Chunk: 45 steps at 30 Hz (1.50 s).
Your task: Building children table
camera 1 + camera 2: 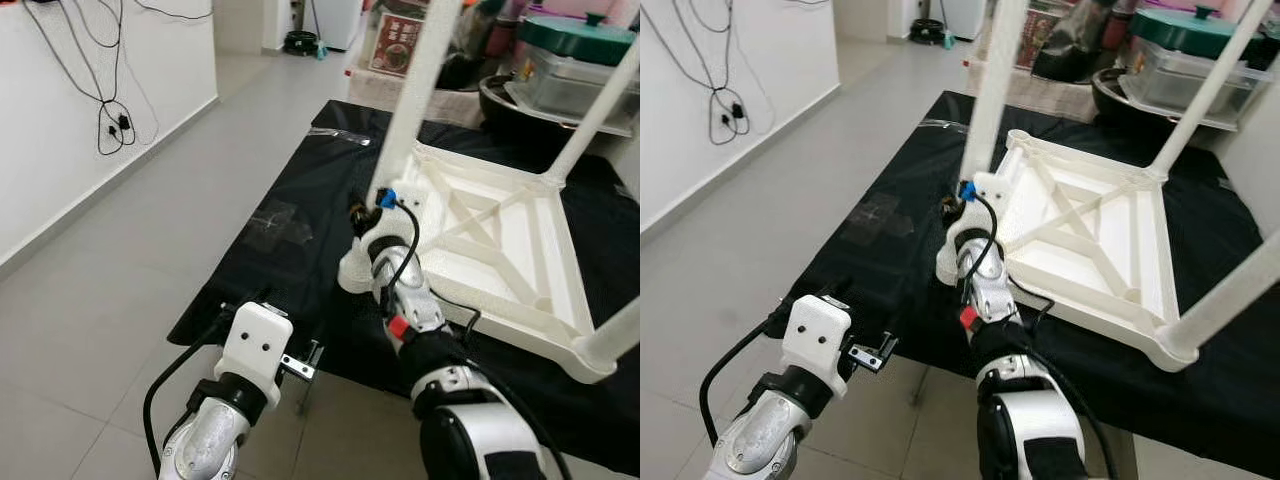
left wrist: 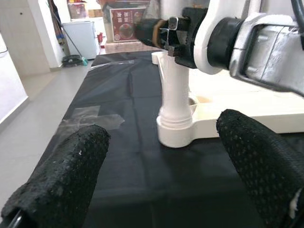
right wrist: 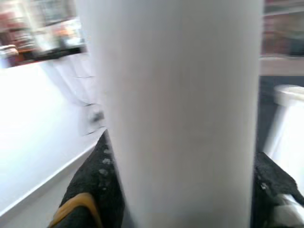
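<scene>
A white children's table (image 1: 500,230) lies upside down on a black mat (image 1: 290,270), its legs pointing up. My right gripper (image 1: 372,205) is shut around the nearest left leg (image 1: 415,90) just above its socket at the table's corner. In the right wrist view that leg (image 3: 180,114) sits between the black fingers (image 3: 90,190). My left gripper (image 2: 161,175) hovers low at the mat's front edge, open, its fingers (image 2: 66,175) spread wide and pointing at the leg's base (image 2: 175,123) from a short distance.
Two more legs stand up at the far right (image 1: 600,110) and near right (image 1: 615,340). Boxes and a green-lidded pot (image 1: 575,40) crowd the back. Cables (image 1: 110,125) hang on the left wall. Grey tiled floor (image 1: 130,260) lies to the left. Clear tape (image 1: 275,222) sticks to the mat.
</scene>
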### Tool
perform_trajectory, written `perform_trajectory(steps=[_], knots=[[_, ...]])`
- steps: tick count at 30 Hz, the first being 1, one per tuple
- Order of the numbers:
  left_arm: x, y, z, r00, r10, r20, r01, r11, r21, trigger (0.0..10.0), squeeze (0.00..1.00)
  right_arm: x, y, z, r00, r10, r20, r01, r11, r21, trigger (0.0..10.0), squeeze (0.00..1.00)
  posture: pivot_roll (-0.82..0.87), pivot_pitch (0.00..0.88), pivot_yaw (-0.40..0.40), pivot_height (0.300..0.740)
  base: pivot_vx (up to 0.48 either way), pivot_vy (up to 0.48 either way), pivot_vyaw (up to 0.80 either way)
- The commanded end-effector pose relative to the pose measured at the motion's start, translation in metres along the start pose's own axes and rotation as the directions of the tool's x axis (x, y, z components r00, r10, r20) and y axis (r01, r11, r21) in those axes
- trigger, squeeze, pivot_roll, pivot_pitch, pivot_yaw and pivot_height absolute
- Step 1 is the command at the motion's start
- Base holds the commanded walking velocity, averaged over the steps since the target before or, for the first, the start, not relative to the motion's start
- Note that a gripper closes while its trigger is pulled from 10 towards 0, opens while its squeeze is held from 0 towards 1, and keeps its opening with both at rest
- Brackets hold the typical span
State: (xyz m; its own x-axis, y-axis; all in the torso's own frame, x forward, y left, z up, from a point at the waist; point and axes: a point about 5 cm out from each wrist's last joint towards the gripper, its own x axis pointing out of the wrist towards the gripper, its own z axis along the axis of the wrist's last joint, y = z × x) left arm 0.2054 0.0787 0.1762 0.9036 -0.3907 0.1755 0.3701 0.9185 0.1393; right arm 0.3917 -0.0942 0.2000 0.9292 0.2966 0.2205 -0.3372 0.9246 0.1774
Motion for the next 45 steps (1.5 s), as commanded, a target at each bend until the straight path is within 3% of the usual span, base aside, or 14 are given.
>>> perform_trajectory(steps=[1, 5, 13, 14, 15, 16, 26, 29, 32, 40, 41, 42, 43, 45], knots=[[0.0, -0.002, -0.003, 1.0, -0.007, -0.011, 0.007, 1.0, -0.004, 10.0, 0.0, 0.0, 0.018, -0.002, 0.97, 0.24, -0.036, -0.239, 0.97, 0.035, 10.0, 0.0, 0.1, 0.07, -0.121, 0.74, 0.0, 0.0, 0.0], [0.0, -0.001, -0.003, 1.0, -0.008, -0.01, 0.008, 1.0, -0.004, 10.0, 0.0, -0.014, 0.025, -0.012, 0.768, 0.623, -0.152, -0.615, 0.782, 0.096, 10.0, 0.0, 0.11, 0.071, -0.127, 0.74, 0.0, 0.0, 0.0], [0.0, -0.001, -0.003, 1.0, -0.005, -0.01, 0.005, 1.0, -0.002, 10.0, 0.0, -0.012, 0.031, -0.02, 0.698, 0.681, -0.222, -0.684, 0.725, 0.075, 10.0, 0.0, 0.11, 0.072, -0.126, 0.74, 0.0, 0.0, 0.0], [0.0, -0.001, -0.003, 1.0, -0.004, -0.011, 0.004, 1.0, -0.001, 10.0, 0.0, -0.009, 0.032, -0.02, 0.722, 0.656, -0.221, -0.661, 0.748, 0.061, 7.1, 0.0, 0.11, 0.073, -0.128, 0.74, 0.0, 0.0, 0.0], [0.0, -0.001, -0.003, 1.0, -0.004, -0.011, 0.004, 1.0, -0.001, 10.0, 0.0, -0.009, 0.032, -0.02, 0.722, 0.656, -0.221, -0.661, 0.748, 0.061, 7.1, 0.0, 0.11, 0.073, -0.128, 0.74, 0.0, 0.0, 0.0], [0.0, 0.0, -0.003, 1.0, -0.002, -0.012, 0.002, 1.0, 0.001, 10.0, 0.0, -0.003, 0.029, -0.018, 0.805, 0.554, -0.212, -0.568, 0.823, -0.006, 0.0, 0.0, 0.11, 0.075, -0.126, 0.74, 0.0, 0.0, 0.0], [-0.001, 0.0, -0.003, 1.0, -0.003, -0.013, 0.003, 1.0, -0.001, 10.0, 0.0, 0.003, -0.009, -0.017, 0.977, 0.061, -0.202, -0.087, 0.989, -0.123, 0.0, 0.0, 0.1, 0.074, -0.124, 0.74, 0.0, 0.0, 0.0], [0.0, -0.001, -0.003, 1.0, -0.006, -0.012, 0.006, 1.0, -0.003, 10.0, 0.0, -0.005, -0.034, -0.018, 0.953, -0.249, -0.171, 0.223, 0.962, -0.158, 0.0, 0.0, 0.1, 0.072, -0.124, 0.74, 0.0, 0.0, 0.0], [0.0, -0.002, -0.004, 1.0, -0.008, -0.012, 0.008, 1.0, -0.002, 10.0, 0.0, -0.025, -0.054, -0.025, 0.799, -0.587, -0.13, 0.574, 0.809, -0.128, 0.0, 0.0, 0.11, 0.067, -0.123, 0.74, 0.0, 0.0, 0.0], [0.0, -0.001, -0.005, 1.0, -0.007, -0.013, 0.007, 1.0, -0.002, 10.0, 0.0, -0.032, -0.045, -0.037, 0.749, -0.64, -0.172, 0.635, 0.767, -0.09, 0.0, 0.0, 0.11, 0.063, -0.121, 0.74, 0.0, 0.0, 0.0], [-0.001, -0.001, -0.005, 1.0, -0.006, -0.014, 0.006, 1.0, -0.002, 10.0, 0.0, -0.026, -0.036, -0.035, 0.795, -0.586, -0.158, 0.585, 0.809, -0.06, 10.0, 0.0, 0.11, 0.061, -0.122, 0.74, 0.0, 0.0, 0.0], [-0.001, -0.001, -0.005, 1.0, -0.006, -0.014, 0.006, 1.0, -0.002, 10.0, 0.0, -0.026, -0.036, -0.035, 0.795, -0.586, -0.158, 0.585, 0.809, -0.06, 10.0, 0.0, 0.11, 0.061, -0.122, 0.74, 0.0, 0.0, 0.0], [-0.001, -0.001, -0.005, 1.0, -0.007, -0.015, 0.007, 1.0, -0.002, 10.0, 0.0, -0.018, -0.025, -0.028, 0.86, -0.496, -0.118, 0.497, 0.867, -0.024, 10.0, 1.0, 0.11, 0.058, -0.121, 0.74, 0.0, 0.0, 0.0], [-0.001, -0.002, -0.005, 1.0, -0.008, -0.016, 0.008, 1.0, -0.002, 10.0, 0.0, -0.012, -0.018, -0.022, 0.898, -0.432, -0.087, 0.433, 0.901, -0.006, 10.0, 1.0, 0.11, 0.057, -0.121, 0.74, 0.0, 0.0, 0.0]])
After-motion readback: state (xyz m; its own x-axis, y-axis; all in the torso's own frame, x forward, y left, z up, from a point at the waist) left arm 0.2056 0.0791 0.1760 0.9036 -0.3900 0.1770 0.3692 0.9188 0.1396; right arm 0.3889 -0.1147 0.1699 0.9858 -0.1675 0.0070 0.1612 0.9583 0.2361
